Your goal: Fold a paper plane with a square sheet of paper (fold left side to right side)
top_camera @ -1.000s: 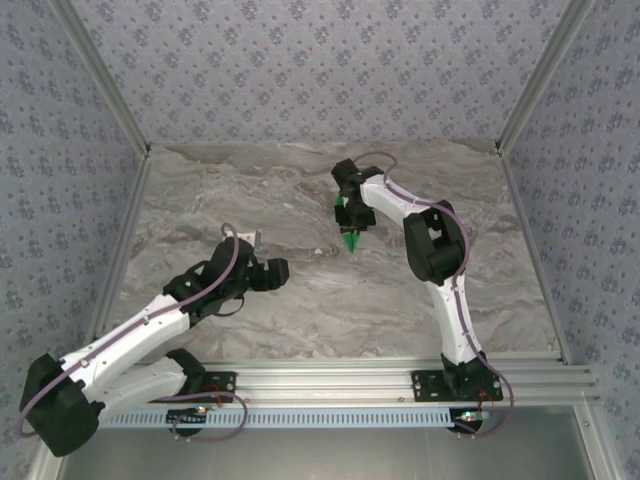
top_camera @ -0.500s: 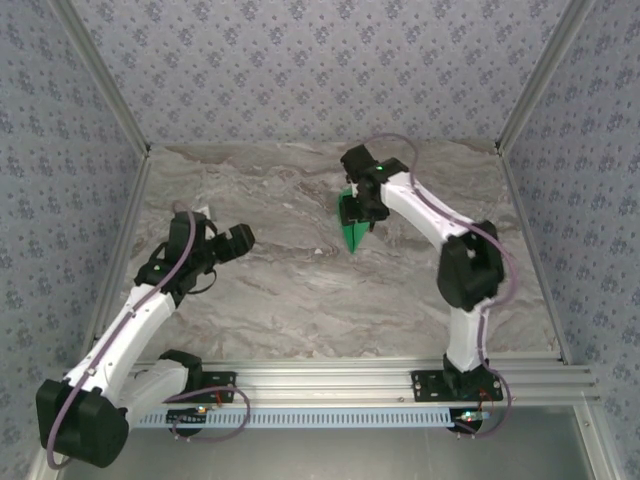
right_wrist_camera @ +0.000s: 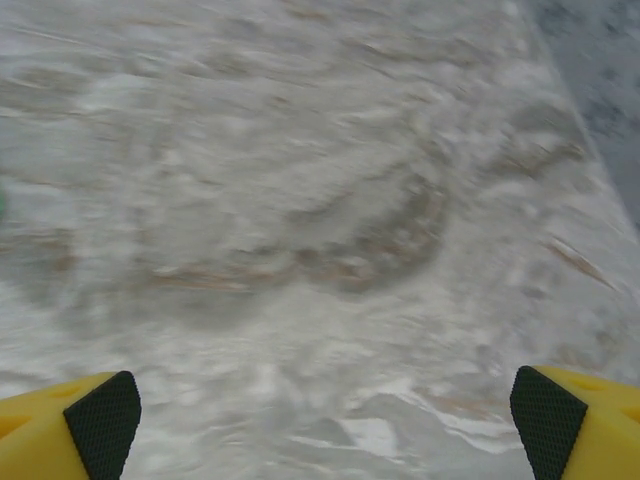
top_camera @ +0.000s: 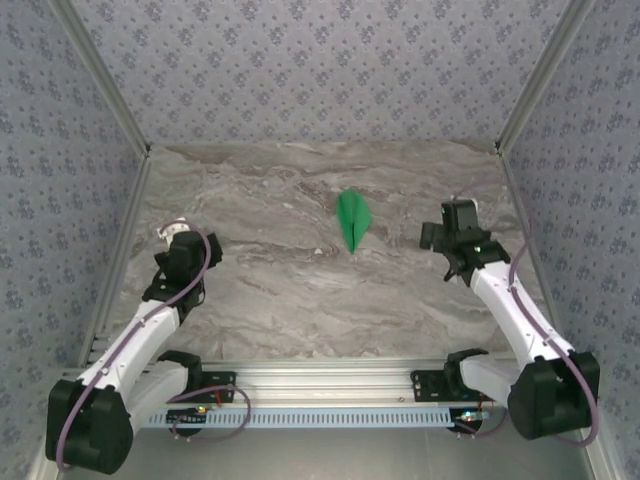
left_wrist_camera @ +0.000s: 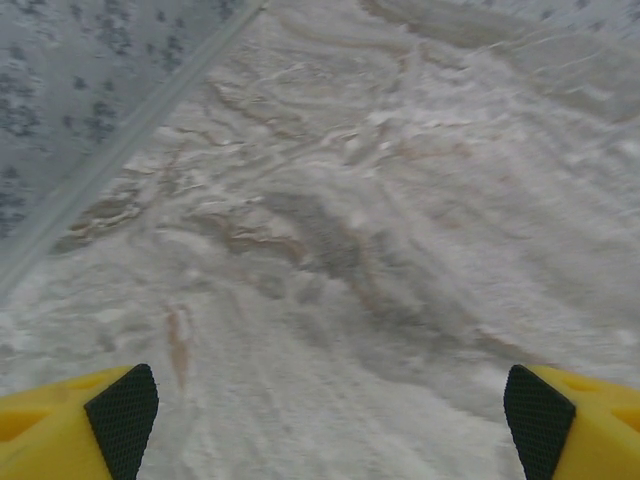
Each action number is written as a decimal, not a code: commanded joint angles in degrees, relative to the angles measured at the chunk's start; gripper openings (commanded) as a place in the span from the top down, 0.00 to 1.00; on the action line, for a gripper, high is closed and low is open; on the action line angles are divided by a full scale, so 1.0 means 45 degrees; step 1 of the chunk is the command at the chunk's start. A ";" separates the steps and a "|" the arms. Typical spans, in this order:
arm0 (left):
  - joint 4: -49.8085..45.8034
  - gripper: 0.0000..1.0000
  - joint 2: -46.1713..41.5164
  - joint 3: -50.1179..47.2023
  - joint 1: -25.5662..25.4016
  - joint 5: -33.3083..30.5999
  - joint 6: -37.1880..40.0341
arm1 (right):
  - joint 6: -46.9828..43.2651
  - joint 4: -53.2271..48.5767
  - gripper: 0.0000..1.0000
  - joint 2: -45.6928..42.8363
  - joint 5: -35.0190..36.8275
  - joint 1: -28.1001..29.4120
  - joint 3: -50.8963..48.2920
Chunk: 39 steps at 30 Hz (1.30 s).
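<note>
Paper plane [top_camera: 353, 220] flat on marbled table [top_camera: 300, 300]

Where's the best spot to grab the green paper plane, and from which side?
Probably its wide far end, taken from above with the jaws straddling its long axis. The paper plane lies flat on the table, and its near end tapers to a point, leaving little to pinch there.

Paper plane [top_camera: 353, 221] lies flat on the marble table [top_camera: 270, 300], right of centre, slim point toward the near edge. Left gripper [top_camera: 174, 233] sits by the left wall, right gripper [top_camera: 457, 213] to the plane's right. Both are well apart from it.
</note>
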 commanded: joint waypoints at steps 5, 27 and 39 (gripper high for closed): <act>0.5365 0.07 0.2161 -0.1340 0.0939 0.0020 0.2730 | -0.0799 0.8094 0.00 0.0345 -0.0951 -0.2159 -0.4400; 1.1304 0.02 0.7617 -0.0809 0.3014 0.4777 0.3982 | -0.2790 1.5945 0.00 0.5548 -0.3239 -0.2083 -0.4904; 1.1281 0.02 0.7632 -0.0796 0.3014 0.4776 0.4008 | -0.3005 1.5784 0.00 0.5560 -0.3721 -0.2073 -0.4804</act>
